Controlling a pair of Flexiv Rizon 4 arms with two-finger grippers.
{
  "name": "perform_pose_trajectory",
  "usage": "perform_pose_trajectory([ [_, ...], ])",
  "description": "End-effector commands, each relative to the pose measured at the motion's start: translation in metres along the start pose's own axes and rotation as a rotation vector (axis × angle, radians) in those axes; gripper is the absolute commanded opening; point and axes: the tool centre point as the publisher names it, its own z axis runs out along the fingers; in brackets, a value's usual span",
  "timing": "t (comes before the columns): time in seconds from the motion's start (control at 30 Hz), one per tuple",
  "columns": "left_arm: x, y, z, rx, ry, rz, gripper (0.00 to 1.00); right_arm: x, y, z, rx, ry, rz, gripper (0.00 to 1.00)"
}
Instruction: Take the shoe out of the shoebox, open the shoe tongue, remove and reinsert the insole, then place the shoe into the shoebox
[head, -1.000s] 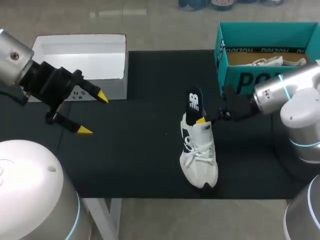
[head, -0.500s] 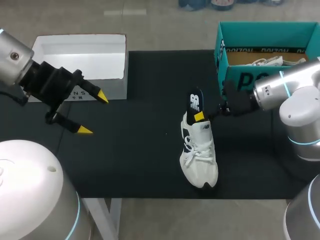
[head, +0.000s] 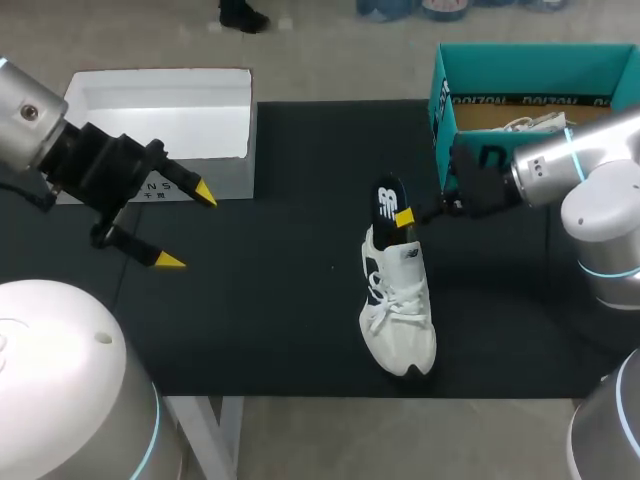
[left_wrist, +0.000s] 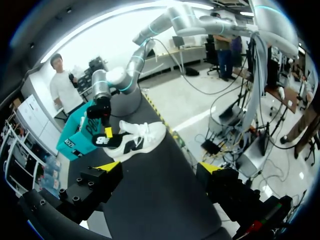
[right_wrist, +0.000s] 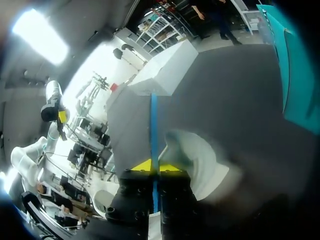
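A white sneaker (head: 398, 305) lies on the black mat, toe toward the front edge. Its dark insole (head: 387, 200) sticks up out of the heel opening. My right gripper (head: 404, 216) is shut on the insole; in the right wrist view the insole (right_wrist: 154, 125) runs edge-on between the yellow tips of the right gripper (right_wrist: 155, 165), with the sneaker (right_wrist: 197, 160) just beyond them. My left gripper (head: 187, 227) hangs open and empty over the mat's left part, far from the shoe. The left wrist view shows the left gripper (left_wrist: 159, 167) with the sneaker (left_wrist: 140, 139) and insole (left_wrist: 106, 141) well ahead of it.
The teal shoebox (head: 468, 152) stands at the back right, close behind my right arm, with another white shoe (head: 535, 123) inside. A white box (head: 160, 110) sits at the back left, near my left gripper. The mat's front edge runs just below the sneaker's toe.
My right gripper has shifted toward the far side, higher along the insole, and its arm has drawn back toward the teal box. Shoe and left arm are as before.
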Motion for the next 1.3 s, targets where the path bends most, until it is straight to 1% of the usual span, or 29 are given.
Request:
perform_pose_trajectory([
  [0.03, 0.000, 0.000, -0.001, -0.003, 0.003, -0.001, 1.00, -0.002, -0.003, 0.002, 0.001, 0.002, 0.002, 0.00],
  [0.23, 0.000, 0.000, -0.001, -0.003, 0.003, -0.001, 1.00, -0.002, -0.015, 0.001, 0.002, 0.004, 0.021, 0.00],
  [0.53, 0.000, 0.000, -0.001, -0.003, 0.003, -0.001, 1.00, 0.000, -0.051, 0.012, 0.020, 0.024, 0.077, 0.00],
  [0.6, 0.000, 0.000, -0.001, -0.003, 0.003, -0.001, 1.00, 0.002, -0.057, 0.013, 0.020, 0.026, 0.085, 0.00],
  [0.7, 0.000, 0.000, -0.001, -0.003, 0.003, -0.001, 1.00, -0.001, -0.061, 0.016, 0.020, 0.028, 0.096, 0.00],
  [0.77, 0.000, 0.000, -0.001, -0.003, 0.003, -0.001, 1.00, -0.001, -0.062, 0.016, 0.019, 0.026, 0.099, 0.00],
  [0.83, 0.000, 0.000, -0.001, -0.003, 0.003, -0.001, 1.00, 0.002, -0.057, 0.014, 0.014, 0.020, 0.098, 0.00],
  [0.87, 0.000, 0.000, -0.001, -0.003, 0.003, -0.001, 1.00, 0.002, -0.054, 0.014, 0.010, 0.019, 0.093, 0.02],
  [0.93, 0.000, 0.000, -0.001, -0.003, 0.003, -0.001, 1.00, 0.003, -0.048, 0.012, 0.005, 0.016, 0.084, 0.27],
  [1.03, 0.000, 0.000, -0.001, -0.003, 0.003, -0.001, 1.00, 0.004, -0.039, 0.012, 0.003, 0.009, 0.069, 0.34],
  [1.07, 0.000, 0.000, -0.001, -0.003, 0.003, -0.001, 1.00, 0.003, -0.036, 0.011, 0.002, 0.007, 0.066, 0.35],
  [1.3, 0.000, 0.000, -0.001, -0.003, 0.003, -0.001, 1.00, -0.003, -0.020, 0.008, -0.006, -0.012, 0.051, 0.31],
])
